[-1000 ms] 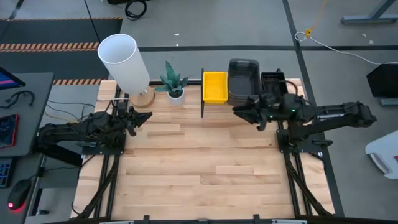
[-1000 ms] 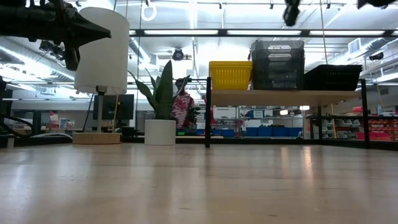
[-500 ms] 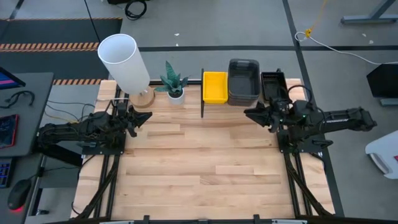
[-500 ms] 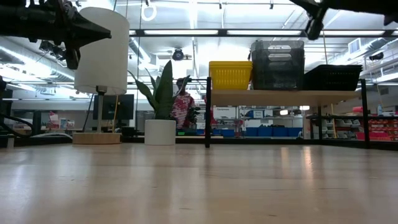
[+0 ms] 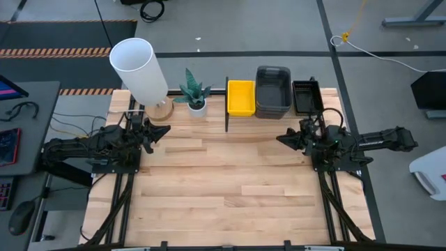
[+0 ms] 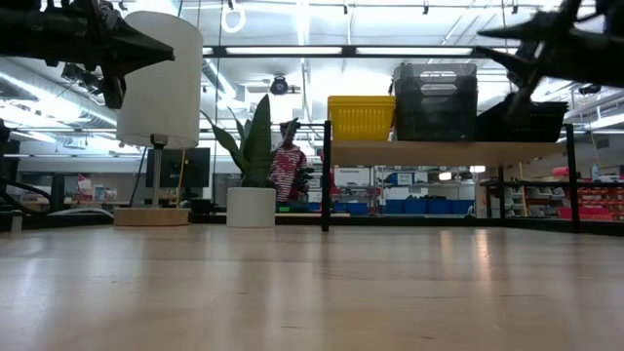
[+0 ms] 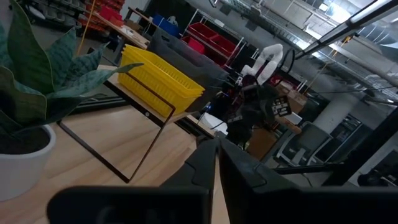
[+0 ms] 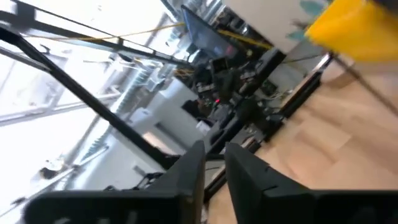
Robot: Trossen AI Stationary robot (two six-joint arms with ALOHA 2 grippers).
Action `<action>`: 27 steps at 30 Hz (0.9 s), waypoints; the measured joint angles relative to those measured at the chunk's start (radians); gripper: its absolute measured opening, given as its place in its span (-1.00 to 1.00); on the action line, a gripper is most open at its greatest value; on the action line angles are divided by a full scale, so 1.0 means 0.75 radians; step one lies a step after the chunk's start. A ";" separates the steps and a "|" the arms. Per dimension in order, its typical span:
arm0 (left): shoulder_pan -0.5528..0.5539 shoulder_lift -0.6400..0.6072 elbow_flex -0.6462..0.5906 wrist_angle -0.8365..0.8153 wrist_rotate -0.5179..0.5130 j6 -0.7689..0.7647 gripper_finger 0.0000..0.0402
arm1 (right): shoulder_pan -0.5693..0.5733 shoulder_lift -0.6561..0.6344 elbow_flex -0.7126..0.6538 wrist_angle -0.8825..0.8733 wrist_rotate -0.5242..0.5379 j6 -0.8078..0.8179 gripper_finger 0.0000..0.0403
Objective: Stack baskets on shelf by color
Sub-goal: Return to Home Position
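Note:
The shelf (image 6: 439,149) stands at the table's far edge and carries three stacks side by side. The yellow baskets (image 5: 242,97) are on its left, the dark grey baskets (image 5: 272,91) in the middle, and the black mesh baskets (image 5: 306,96) on its right. Each stack rests with its bottom on the plank. My right gripper (image 5: 281,137) hovers in front of the shelf toward the table's right side, fingers a little apart and empty. In the low view it (image 6: 485,44) partly covers the black stack (image 6: 546,119). My left gripper (image 5: 166,130) waits shut near the table's left side.
A lamp with a white shade (image 5: 138,68) and a potted plant (image 5: 195,92) stand at the far edge, left of the shelf. Bare wooden tabletop (image 5: 230,181) spreads between the arms and toward the near edge. A person (image 6: 286,171) shows in the room behind.
My right gripper has drawn back from above the grey stack on the shelf, moving toward the table's near and right edges and coming lower. The baskets and the left arm have stayed where they were.

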 joint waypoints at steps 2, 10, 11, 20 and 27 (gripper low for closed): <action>0.001 0.001 0.000 0.001 0.000 0.000 -0.88 | 0.000 -0.015 -0.002 -0.031 -0.038 0.016 -0.75; 0.000 0.001 0.000 0.001 0.000 -0.001 -0.90 | 0.000 -0.039 -0.001 -0.025 -0.212 -0.068 -0.98; 0.001 0.001 0.000 0.001 -0.001 0.000 -0.89 | 0.000 -0.039 -0.001 -0.028 -0.229 -0.092 -0.97; 0.000 0.001 0.000 0.001 0.000 0.000 -0.87 | 0.000 -0.031 0.000 -0.302 -0.280 -0.785 -0.82; 0.000 0.001 0.000 0.002 0.000 -0.001 -0.91 | 0.000 -0.016 0.000 -0.312 -0.280 -0.894 -0.82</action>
